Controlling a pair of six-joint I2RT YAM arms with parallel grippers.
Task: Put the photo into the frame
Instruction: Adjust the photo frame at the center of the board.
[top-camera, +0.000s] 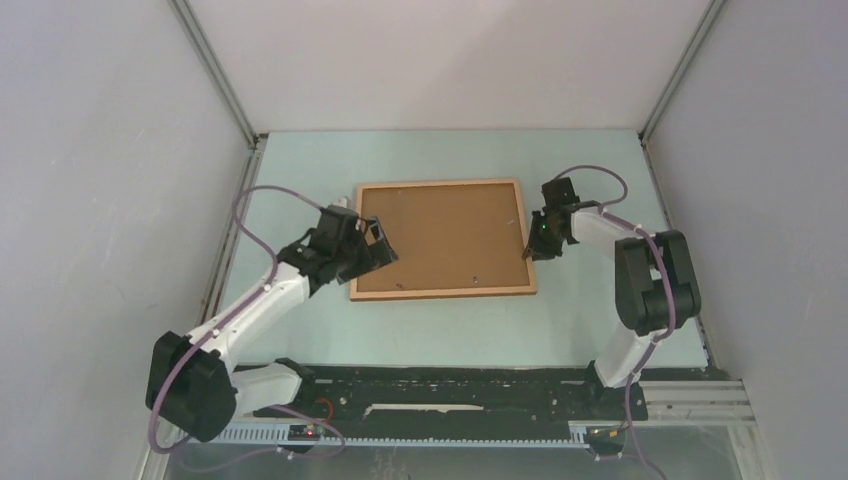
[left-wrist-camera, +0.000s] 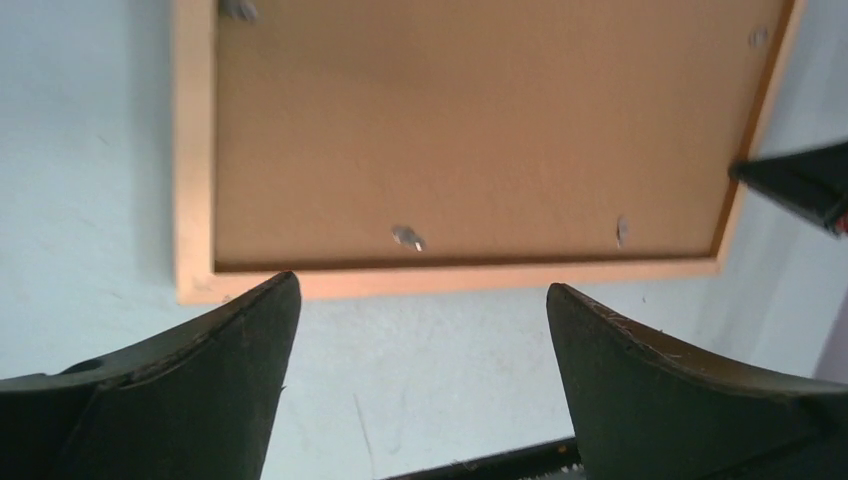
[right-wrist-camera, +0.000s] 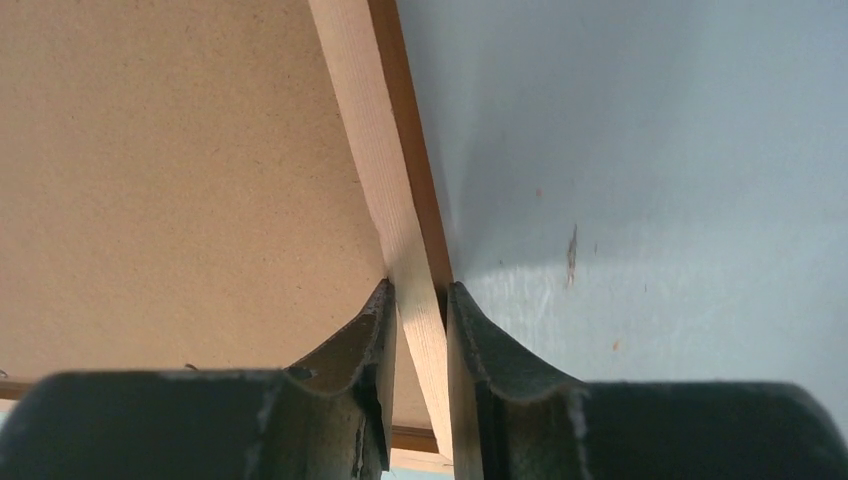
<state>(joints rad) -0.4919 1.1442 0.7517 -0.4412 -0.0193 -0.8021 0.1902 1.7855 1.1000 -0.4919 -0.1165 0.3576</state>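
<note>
The right gripper (right-wrist-camera: 418, 290) is clenched on the frame (right-wrist-camera: 365, 120), one finger on each side of its right short rail, towards the near end. The left gripper (left-wrist-camera: 422, 283) is spread wide and holds nothing; the frame's near long rail lies just beyond its fingertips.

The frame lies back-up between the two grippers, its long axis running from one to the other. Its rails are thin, pale orange-brown wood with visible grain. Inside them sits a flat brown board (left-wrist-camera: 480, 130), matte and finely speckled, with small metal tabs (left-wrist-camera: 407, 237) near its edges.

Under it is a smooth pale blue-green table (top-camera: 450, 330) with faint scuffs. Plain grey-white walls (top-camera: 430, 60) stand on three sides.
</note>
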